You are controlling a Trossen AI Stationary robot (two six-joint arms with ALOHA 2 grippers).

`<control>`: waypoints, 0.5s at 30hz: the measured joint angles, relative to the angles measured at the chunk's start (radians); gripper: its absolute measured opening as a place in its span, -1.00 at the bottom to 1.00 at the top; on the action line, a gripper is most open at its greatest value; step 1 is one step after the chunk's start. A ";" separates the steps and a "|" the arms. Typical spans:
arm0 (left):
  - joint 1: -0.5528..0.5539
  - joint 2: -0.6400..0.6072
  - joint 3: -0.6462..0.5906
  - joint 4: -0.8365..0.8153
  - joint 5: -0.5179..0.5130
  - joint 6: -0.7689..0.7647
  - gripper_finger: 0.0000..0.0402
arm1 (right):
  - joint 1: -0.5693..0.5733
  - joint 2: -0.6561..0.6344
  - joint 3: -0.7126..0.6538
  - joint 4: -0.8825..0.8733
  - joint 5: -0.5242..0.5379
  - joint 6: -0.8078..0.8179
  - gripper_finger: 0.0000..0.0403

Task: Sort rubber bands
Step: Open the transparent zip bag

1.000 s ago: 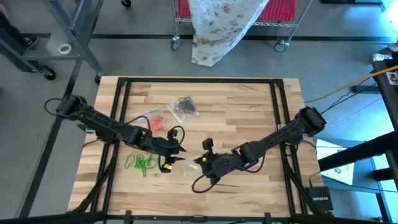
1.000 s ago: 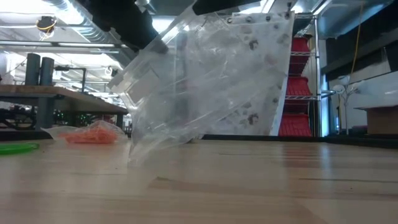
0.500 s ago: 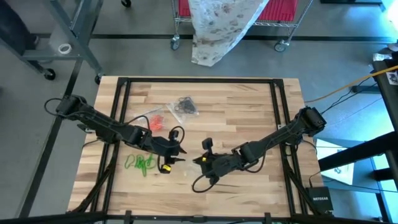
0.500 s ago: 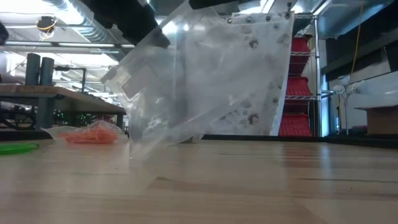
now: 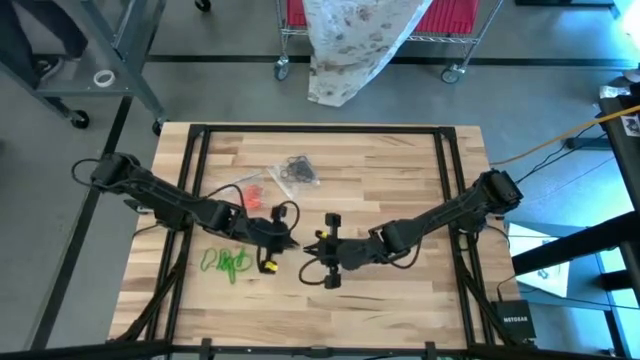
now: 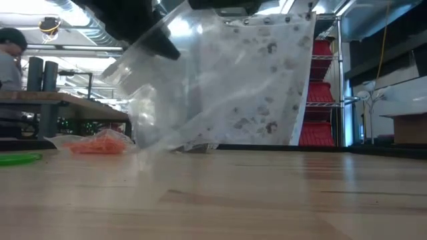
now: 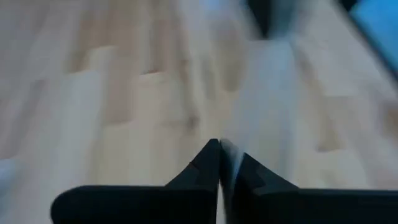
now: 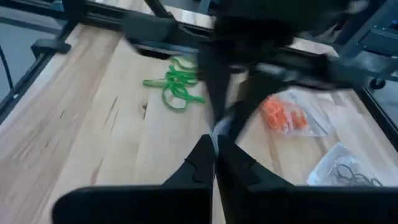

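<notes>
High view: both arms of the robot meet near the middle of the wooden table (image 5: 400, 160), toward its near edge, over a clear plastic bag (image 6: 220, 80). The left gripper (image 5: 291, 243) and the right gripper (image 5: 318, 248) sit just beside each other, tips nearly touching. Each has its fingers pressed together, and each wrist view shows a thin edge of clear film caught between the closed dark fingers, so both appear to be pinching the bag. Seen level across the table, that bag hangs tilted from the grippers above, its lower edge at or close to the wood; whether it touches cannot be told.

Rubber bands lie in three groups on the left half of the table. Loose green rubber bands (image 5: 226, 262) sit in a small tangle near the front-left, beside the left arm. Orange-red rubber bands (image 5: 252, 193) rest inside a second clear bag (image 8: 305, 121) farther back, and black rubber bands (image 5: 294, 168) sit inside a third clear bag (image 8: 323, 168) just right of them, toward the table's far side.

Beyond the table, a person (image 6: 9, 60) shows at the far left of the room.
</notes>
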 joint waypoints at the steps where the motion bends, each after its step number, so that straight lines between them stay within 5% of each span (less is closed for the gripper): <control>1: 0.005 -0.012 0.000 -0.022 -0.033 -0.008 -0.99 | -0.005 0.000 0.001 -0.006 -0.002 0.000 -0.96; 7: 0.048 -0.086 0.000 -0.153 -0.266 -0.094 -1.00 | -0.010 -0.007 0.117 -0.206 0.166 -0.006 -0.63; 15: 0.090 -0.102 0.000 -0.158 -0.246 -0.199 -1.00 | -0.044 0.013 0.209 -0.181 0.151 -0.278 -0.25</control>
